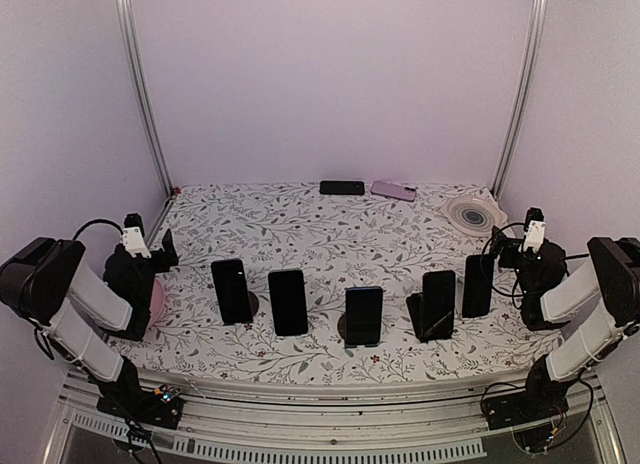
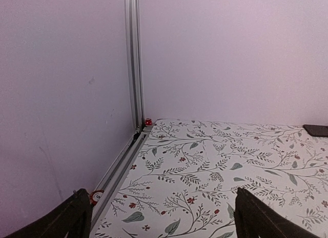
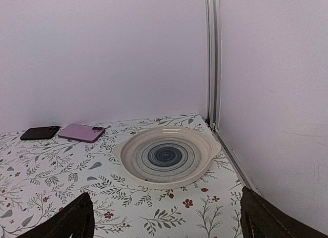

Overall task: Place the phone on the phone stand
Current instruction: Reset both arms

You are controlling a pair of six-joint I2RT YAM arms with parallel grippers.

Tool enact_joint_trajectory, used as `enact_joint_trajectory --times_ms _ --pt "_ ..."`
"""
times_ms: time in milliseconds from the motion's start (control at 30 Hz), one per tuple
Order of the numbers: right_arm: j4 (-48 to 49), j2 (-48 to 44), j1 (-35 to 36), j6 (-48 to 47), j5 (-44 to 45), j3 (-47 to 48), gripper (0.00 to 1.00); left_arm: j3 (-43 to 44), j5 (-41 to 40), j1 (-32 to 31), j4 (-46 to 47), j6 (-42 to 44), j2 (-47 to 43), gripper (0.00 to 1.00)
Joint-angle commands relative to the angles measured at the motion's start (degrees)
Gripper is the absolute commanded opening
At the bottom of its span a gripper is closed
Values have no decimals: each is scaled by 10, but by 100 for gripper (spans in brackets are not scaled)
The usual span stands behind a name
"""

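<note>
Several dark phones stand upright in a row across the near part of the table, from the leftmost (image 1: 232, 291) to the rightmost (image 1: 478, 285), and the middle one (image 1: 364, 315) rests on a round stand. A black phone (image 1: 342, 187) and a lilac phone (image 1: 393, 190) lie flat at the back; both also show in the right wrist view, the lilac phone (image 3: 82, 132) beside the black phone (image 3: 40, 133). My left gripper (image 1: 165, 252) is open and empty at the left wall, seen also in its wrist view (image 2: 164, 222). My right gripper (image 1: 503, 252) is open and empty, facing the plate (image 3: 164, 222).
A white plate with a blue spiral (image 3: 166, 156) sits in the back right corner, also visible from above (image 1: 476, 214). A pink round object (image 1: 157, 299) lies by the left arm. Aluminium frame posts (image 2: 134, 68) stand in both back corners. A small round token (image 2: 96, 197) lies by the left rail.
</note>
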Motion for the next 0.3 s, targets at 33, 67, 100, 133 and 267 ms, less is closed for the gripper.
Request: enact_joint_trajectory --times_ms 33,67,100,133,267 --pt "11 6 2 -4 -7 2 99 8 2 0 15 11 7 97" --pt "10 7 2 -4 -7 2 99 9 2 0 13 12 7 97" --pt "11 7 3 -3 -8 2 99 10 1 -1 10 12 7 97" --pt "10 6 3 -4 -8 2 99 12 1 -1 8 12 7 97" --pt "11 6 3 -4 -9 2 99 28 -5 -4 -20 14 7 97"
